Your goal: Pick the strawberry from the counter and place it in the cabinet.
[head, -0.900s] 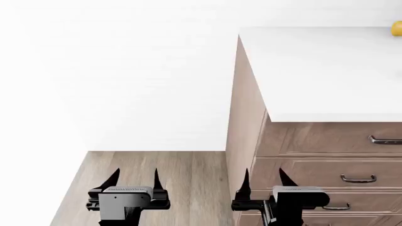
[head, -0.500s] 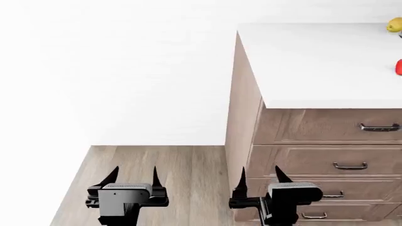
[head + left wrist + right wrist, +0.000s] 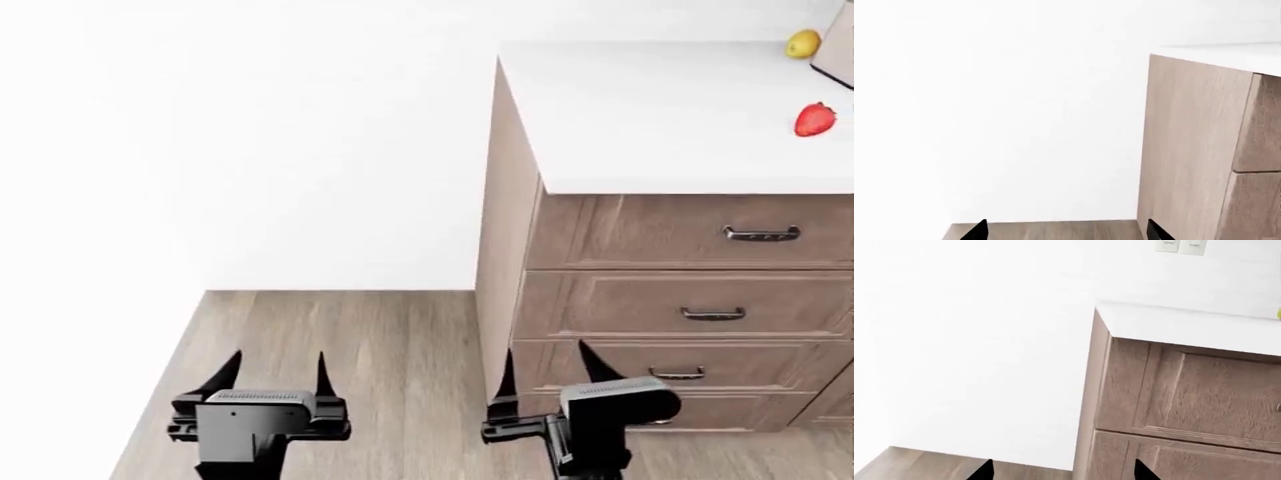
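The strawberry [image 3: 815,119], small and red, lies on the white counter [image 3: 654,110] near the head view's right edge. My left gripper [image 3: 279,365] is open and empty, low over the wooden floor, far left of the counter. My right gripper [image 3: 547,364] is open and empty, low in front of the counter's lower drawers, well below and left of the strawberry. In the left wrist view the gripper [image 3: 1067,231] shows only two dark fingertips, wide apart. The right wrist view shows the same of its gripper [image 3: 1063,470]. No cabinet interior shows.
A round yellow fruit [image 3: 802,43] sits at the counter's back right, next to a brown object's corner [image 3: 838,50]. Several wooden drawer fronts with dark handles [image 3: 761,234] face me. A white wall [image 3: 267,150] rises behind the floor. Wall sockets [image 3: 1180,246] sit above the counter.
The view has shifted right and tilted: the counter has slid left and up, more drawers show, and the strawberry has come fully into view. Both grippers stay open.
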You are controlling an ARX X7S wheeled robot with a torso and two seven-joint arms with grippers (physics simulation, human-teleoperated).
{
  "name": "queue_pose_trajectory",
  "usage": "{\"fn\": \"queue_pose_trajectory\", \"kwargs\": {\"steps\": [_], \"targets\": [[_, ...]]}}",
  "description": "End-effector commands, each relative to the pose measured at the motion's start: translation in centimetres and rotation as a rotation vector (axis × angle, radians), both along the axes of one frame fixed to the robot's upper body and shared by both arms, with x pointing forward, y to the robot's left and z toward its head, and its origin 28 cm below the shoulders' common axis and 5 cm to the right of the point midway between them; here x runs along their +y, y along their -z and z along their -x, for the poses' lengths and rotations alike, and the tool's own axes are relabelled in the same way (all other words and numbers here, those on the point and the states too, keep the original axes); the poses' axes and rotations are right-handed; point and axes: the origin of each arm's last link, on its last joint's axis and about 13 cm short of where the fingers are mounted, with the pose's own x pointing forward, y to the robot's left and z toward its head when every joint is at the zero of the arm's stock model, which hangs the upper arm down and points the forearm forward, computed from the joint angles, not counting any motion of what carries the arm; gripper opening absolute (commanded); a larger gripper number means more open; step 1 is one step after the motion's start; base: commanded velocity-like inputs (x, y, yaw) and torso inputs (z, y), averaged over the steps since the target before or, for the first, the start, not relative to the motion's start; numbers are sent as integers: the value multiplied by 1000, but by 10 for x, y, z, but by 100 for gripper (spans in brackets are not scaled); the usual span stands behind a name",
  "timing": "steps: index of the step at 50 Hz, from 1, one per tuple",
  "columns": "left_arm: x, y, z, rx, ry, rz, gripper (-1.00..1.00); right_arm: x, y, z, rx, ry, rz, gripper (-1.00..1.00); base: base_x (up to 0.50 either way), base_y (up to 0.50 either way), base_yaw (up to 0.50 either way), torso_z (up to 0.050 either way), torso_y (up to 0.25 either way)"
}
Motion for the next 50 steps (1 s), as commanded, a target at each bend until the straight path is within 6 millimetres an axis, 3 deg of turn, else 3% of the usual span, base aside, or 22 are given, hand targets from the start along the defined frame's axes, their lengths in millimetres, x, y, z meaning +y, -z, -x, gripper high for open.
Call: {"fn": "queue_pose_trajectory", "kwargs": {"steps": [1, 9, 23, 28, 37, 42, 50], "targets": [[3, -12, 6, -12, 10, -25, 100, -6, -10, 1, -13, -4, 43, 100, 0, 0, 0, 50, 0], [13, -36, 5, -47, 13, -68, 100, -22, -44, 3, -32, -3, 78, 100, 0, 0, 0, 50, 0], [39, -106, 8, -126, 1, -131, 100, -38, -130, 2, -110, -28, 175, 100, 0, 0, 0, 49, 27], [46, -121, 11, -161, -13, -157, 100, -43, -158, 5, -136, -32, 196, 100, 0, 0, 0, 9, 16], [62, -194, 22, -260, -30, -210, 100, -58, -225, 13, -224, -15, 239, 100, 0, 0, 0, 0, 0], [64, -212, 23, -288, -26, -234, 100, -65, -245, 12, -265, -4, 250, 100, 0, 0, 0, 0, 0], [66, -227, 20, -305, -21, -251, 100, -69, -255, 10, -275, -3, 250, 100, 6, -375, 0, 0, 0]]}}
